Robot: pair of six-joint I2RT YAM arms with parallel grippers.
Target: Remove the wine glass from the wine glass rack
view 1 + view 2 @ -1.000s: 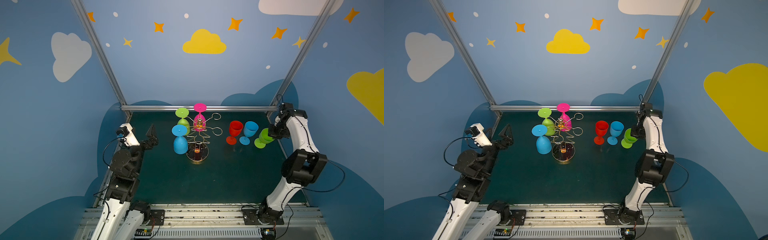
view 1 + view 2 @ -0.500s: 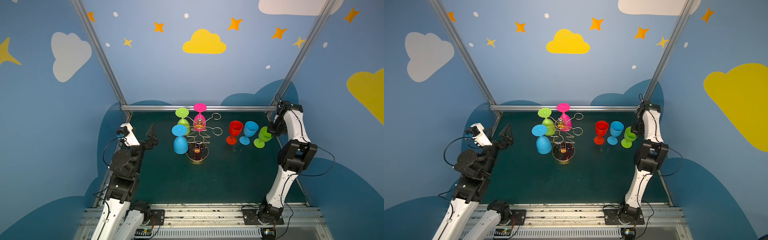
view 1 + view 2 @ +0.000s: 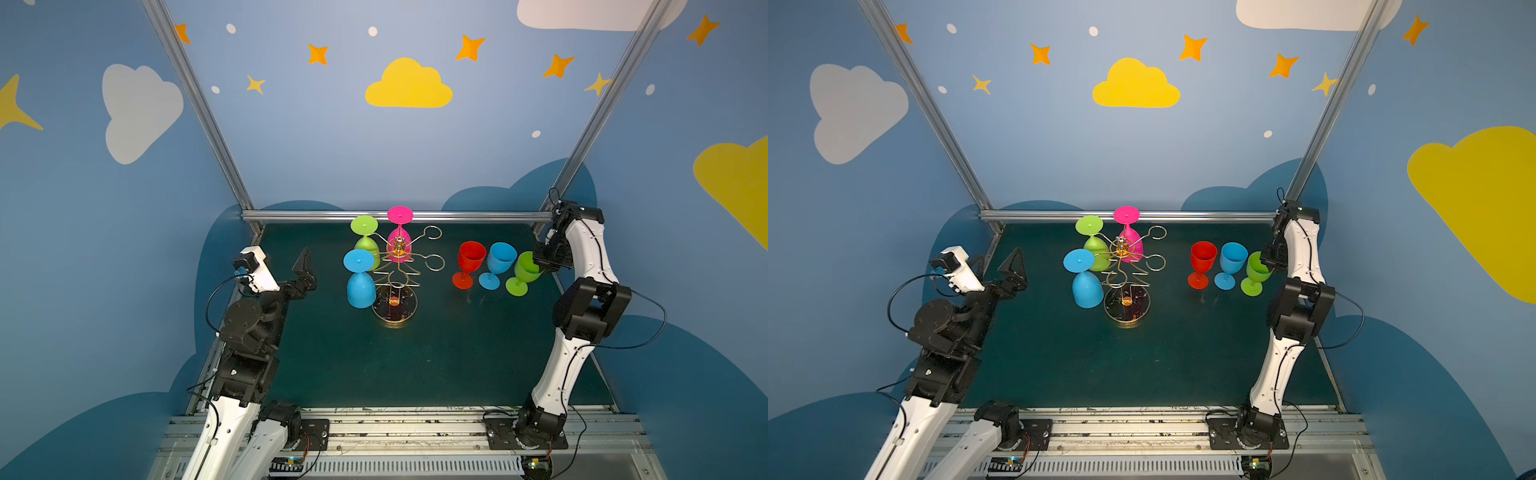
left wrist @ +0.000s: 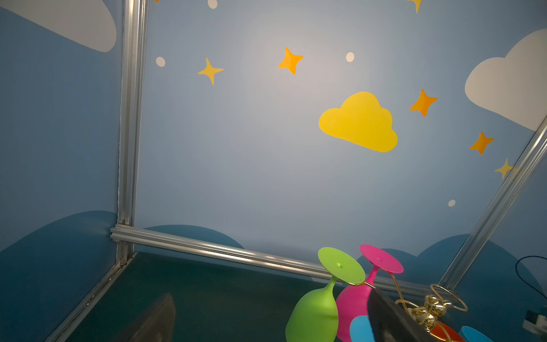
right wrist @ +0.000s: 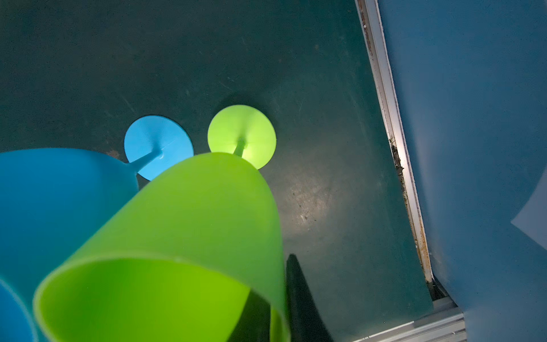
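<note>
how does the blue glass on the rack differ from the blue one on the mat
The blue plastic wine glass on the gold wire wine glass rack hangs upside down, foot uppermost; the other blue plastic wine glass stands upright on the dark green mat.
The hanging one is at the rack's left; the standing one is apart, between a red plastic wine glass and a green plastic wine glass.
Same colour and shape.

We are looking at a dark green tabletop [image 3: 415, 365] sitting inside an aluminium frame [image 3: 395, 216] — blue walls [image 3: 332, 158] are carrying a yellow cloud [image 3: 409, 85], orange stars [image 3: 469, 46] and white clouds [image 3: 139, 110].
</note>
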